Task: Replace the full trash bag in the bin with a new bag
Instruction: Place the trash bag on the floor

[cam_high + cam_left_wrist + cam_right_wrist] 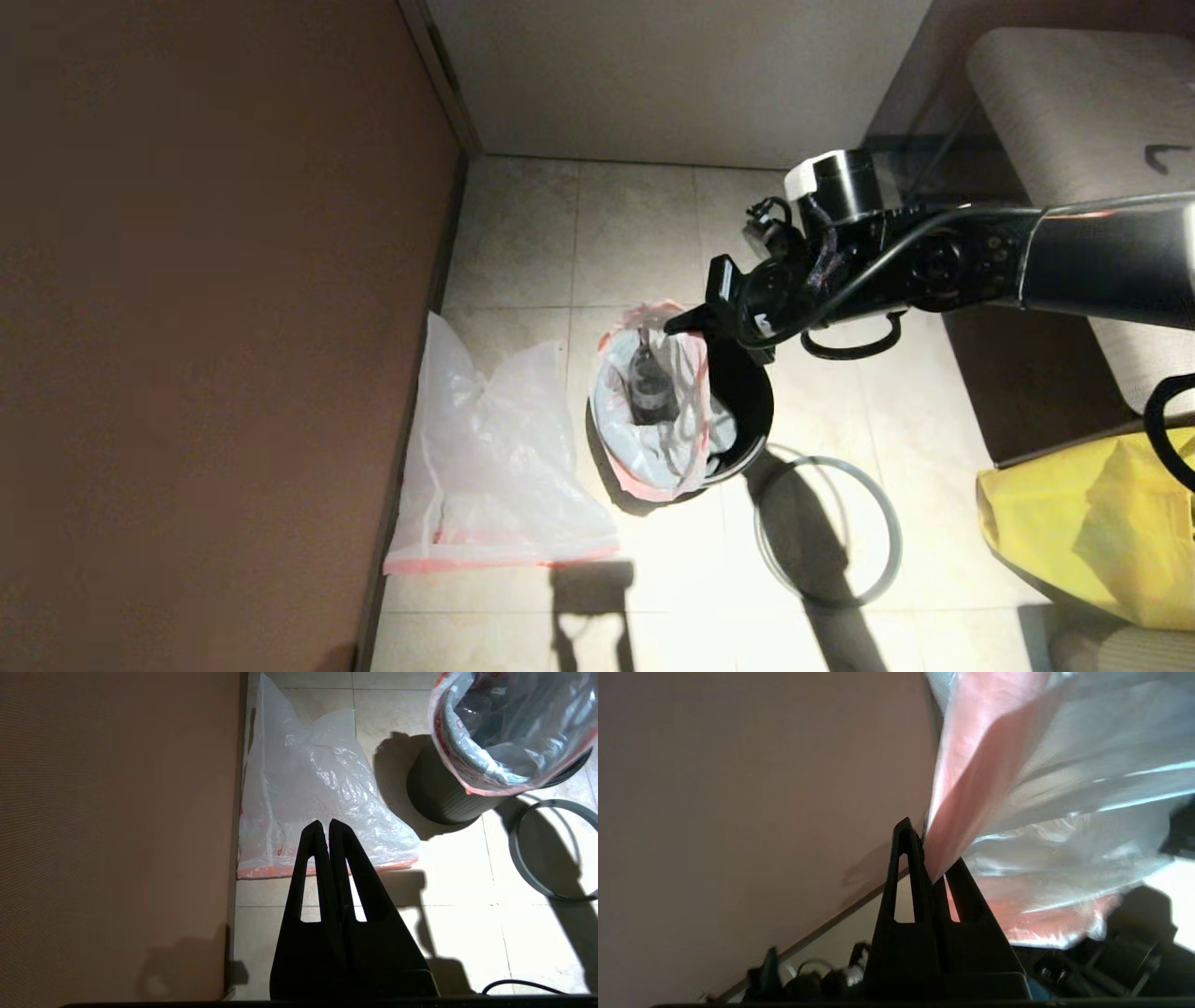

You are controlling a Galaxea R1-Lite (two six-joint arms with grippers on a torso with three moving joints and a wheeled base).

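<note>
The full trash bag (pixel 653 411) sits in the black bin (pixel 747 401) on the tiled floor, a dark bottle showing through its film. My right gripper (pixel 680 325) is at the far side of the bag's mouth, shut on the red-pink band (pixel 966 798), which runs taut from between its fingers. The same bag (pixel 504 728) and bin (pixel 439 798) show in the left wrist view. The new bag (pixel 485 457) lies flat by the brown wall. My left gripper (pixel 324 826) hangs shut and empty over the new bag (pixel 317 779), out of the head view.
A thin grey hoop (pixel 826 532) lies on the floor right of the bin, seen also as the hoop (pixel 551 849). A big yellow bag (pixel 1092 523) and an upholstered seat (pixel 1074 112) stand at the right. The brown wall (pixel 205 327) bounds the left.
</note>
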